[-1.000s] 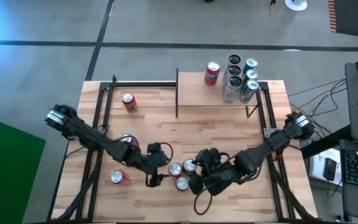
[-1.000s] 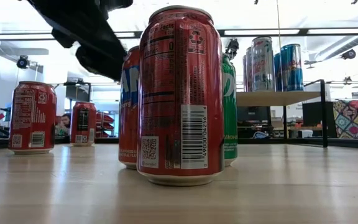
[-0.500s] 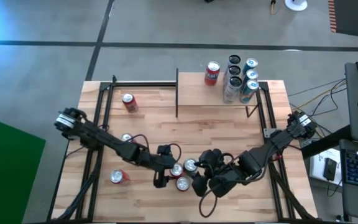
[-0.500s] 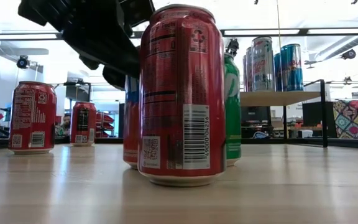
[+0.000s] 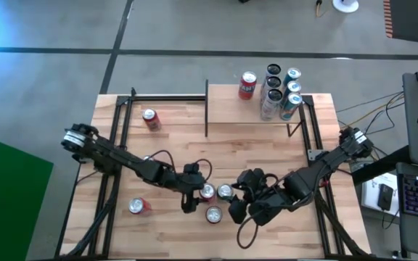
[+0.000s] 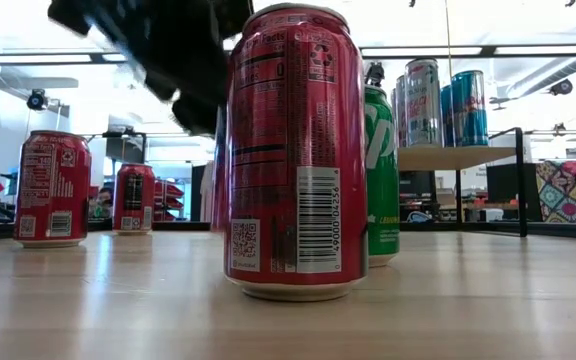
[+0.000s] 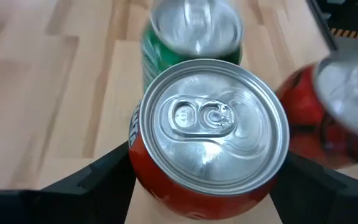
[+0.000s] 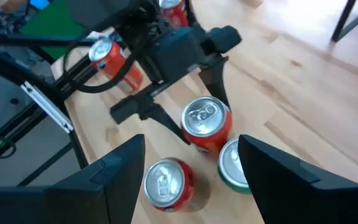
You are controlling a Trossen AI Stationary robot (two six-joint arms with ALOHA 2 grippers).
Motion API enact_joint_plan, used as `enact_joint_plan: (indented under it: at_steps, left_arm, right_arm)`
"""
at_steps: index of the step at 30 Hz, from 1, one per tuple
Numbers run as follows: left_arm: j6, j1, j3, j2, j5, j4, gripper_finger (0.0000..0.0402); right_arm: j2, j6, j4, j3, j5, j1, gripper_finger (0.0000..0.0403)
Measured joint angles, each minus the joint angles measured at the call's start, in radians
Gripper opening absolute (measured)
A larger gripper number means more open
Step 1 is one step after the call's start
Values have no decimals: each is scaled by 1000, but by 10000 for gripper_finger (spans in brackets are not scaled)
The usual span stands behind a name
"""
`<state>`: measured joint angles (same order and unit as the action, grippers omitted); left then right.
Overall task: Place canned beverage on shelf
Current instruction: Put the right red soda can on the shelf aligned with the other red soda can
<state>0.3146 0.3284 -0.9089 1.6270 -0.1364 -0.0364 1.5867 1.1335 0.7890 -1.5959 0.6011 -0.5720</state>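
A red can with a blue patch is held just off the table in a group with a green can and a red can. My left gripper is closed and slants down, one finger on each side of the red-and-blue can. My right gripper is open and empty, hovering just right of the group. The shelf stands at the far right and carries several cans. In the low view the near red can hides the red-and-blue one. My left gripper comes slanting down from the table's left. Its fingers lie along the two sides of the red-and-blue can's body. They most likely grip it. The can is held just off the table.
More red cans stand at the far left and near left of the table. Black frame bars run along both table sides. Bare wood lies between the can group and the shelf's near edge.
My left gripper has gone toward the table's right edge and now has the red-and-blue can between its fingers. That can has moved a little toward the far edge, and the green can a little to the right. My right gripper has drawn back slightly toward the right.
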Motion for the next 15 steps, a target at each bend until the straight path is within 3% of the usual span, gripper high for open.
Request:
enact_joint_plan:
  at_steps: [6,15]
  left_arm:
    - [-66,-68,-115,-66,-1,201,289]
    - [-228,-279,-440,-39,22,450,289]
  right_arm:
    - [-61,10,95,0,28,0,244]
    - [-124,260,426,0,55,0,225]
